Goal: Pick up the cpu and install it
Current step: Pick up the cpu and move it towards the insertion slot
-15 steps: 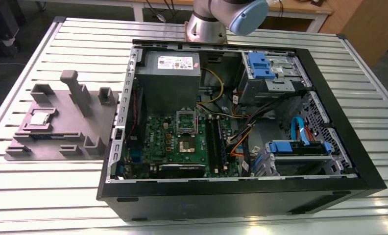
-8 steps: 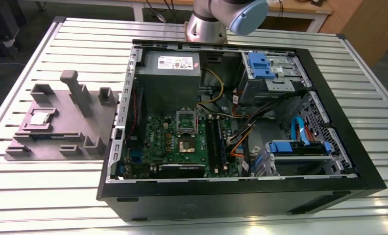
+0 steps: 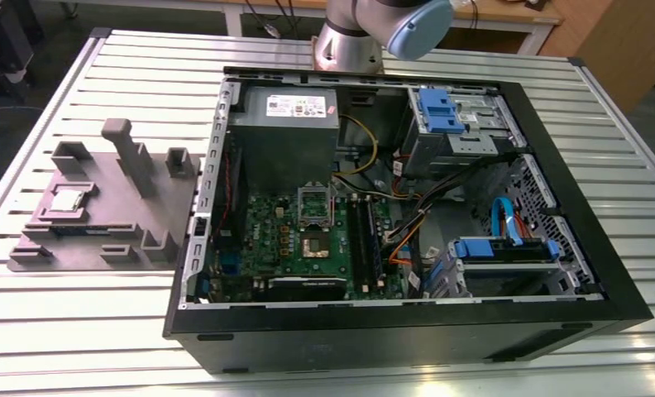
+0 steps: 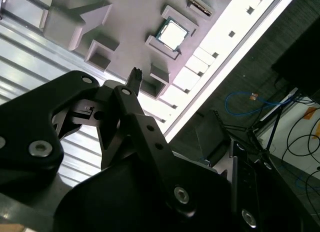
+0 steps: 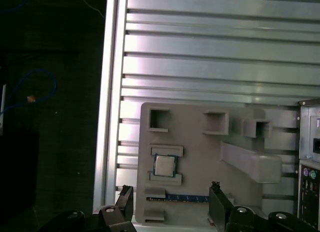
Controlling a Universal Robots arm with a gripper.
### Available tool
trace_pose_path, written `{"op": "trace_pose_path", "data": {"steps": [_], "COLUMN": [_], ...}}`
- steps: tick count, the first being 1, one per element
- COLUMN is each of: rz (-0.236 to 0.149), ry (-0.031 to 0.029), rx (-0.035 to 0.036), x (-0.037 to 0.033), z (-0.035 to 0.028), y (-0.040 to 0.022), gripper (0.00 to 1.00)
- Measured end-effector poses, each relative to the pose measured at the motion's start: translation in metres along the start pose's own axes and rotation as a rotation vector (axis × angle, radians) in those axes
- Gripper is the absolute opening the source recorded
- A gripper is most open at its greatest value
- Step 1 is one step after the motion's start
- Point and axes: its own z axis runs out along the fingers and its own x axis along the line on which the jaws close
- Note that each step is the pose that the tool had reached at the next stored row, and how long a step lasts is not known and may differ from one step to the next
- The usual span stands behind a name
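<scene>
From my seat I see the claw with its fingers spread wide and nothing between them, so it grips no part; in the first wrist view it hangs over the grey fixture, apart from everything lying on it; the cpu lies flat in its small square pocket on that fixture, silvery top up, untouched; a memory stick lies in a slot just beside it, between the two fingertips; the second wrist view shows the same cpu beyond one black fingertip; in the exterior view the fixture sits on the slatted table, just beside the open case on the exterior view's left, and the cpu rests on the side of it farther from the case; inside the case the green board lies flat with its socket near the middle; the arm rises at the case's far edge
</scene>
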Motion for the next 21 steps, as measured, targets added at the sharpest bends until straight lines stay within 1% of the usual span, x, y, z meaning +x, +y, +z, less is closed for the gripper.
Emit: {"op": "trace_pose_path", "data": {"steps": [21], "rz": [0.0], "ry": [0.0], "rx": [-0.0001], "x": [0.0001], "z": [0.006], "y": [-0.0025], "gripper": [0.71]}}
